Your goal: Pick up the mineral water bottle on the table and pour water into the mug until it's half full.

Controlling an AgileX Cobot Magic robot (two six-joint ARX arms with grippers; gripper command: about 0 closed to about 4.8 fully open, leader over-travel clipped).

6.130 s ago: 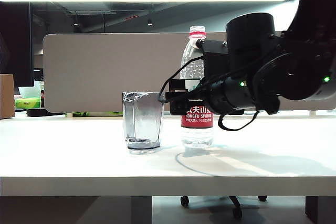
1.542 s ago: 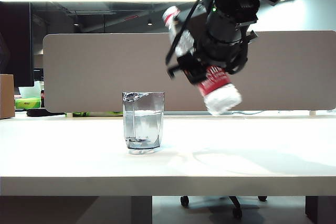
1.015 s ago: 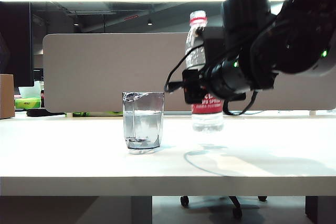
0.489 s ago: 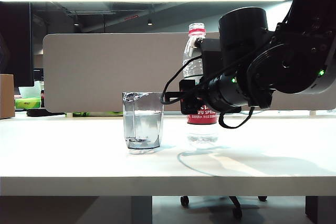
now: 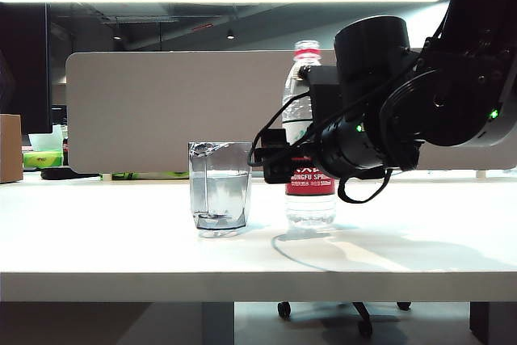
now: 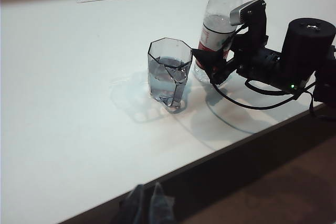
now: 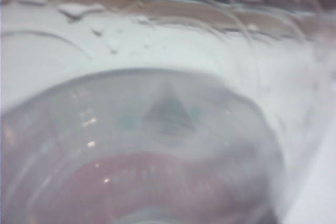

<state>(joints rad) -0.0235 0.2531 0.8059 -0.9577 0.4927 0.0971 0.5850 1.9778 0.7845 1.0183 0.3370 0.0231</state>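
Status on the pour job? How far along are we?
Done: the smoky-grey faceted glass mug holds water to about half, and the clear plastic mineral water bottle stands upright on the white table beside it. In hand: the right gripper sits at the bottle's label; it does not grip. Left: pull that arm clear. The left gripper sits off the table's near edge.

My right gripper (image 5: pixel 279 161) sits around the bottle (image 5: pixel 308 139), which stands upright on the table (image 5: pixel 121 240) just beside the mug (image 5: pixel 220 187), so only a narrow gap is left between the two and my arm (image 5: pixel 420 103) blocks the side away from the mug. The table beyond the mug lies bare and wide, an easy way in, with the partition (image 5: pixel 145 111) walling off the back. My left gripper (image 6: pixel 149 205) hangs off the table's front edge, well apart from both.
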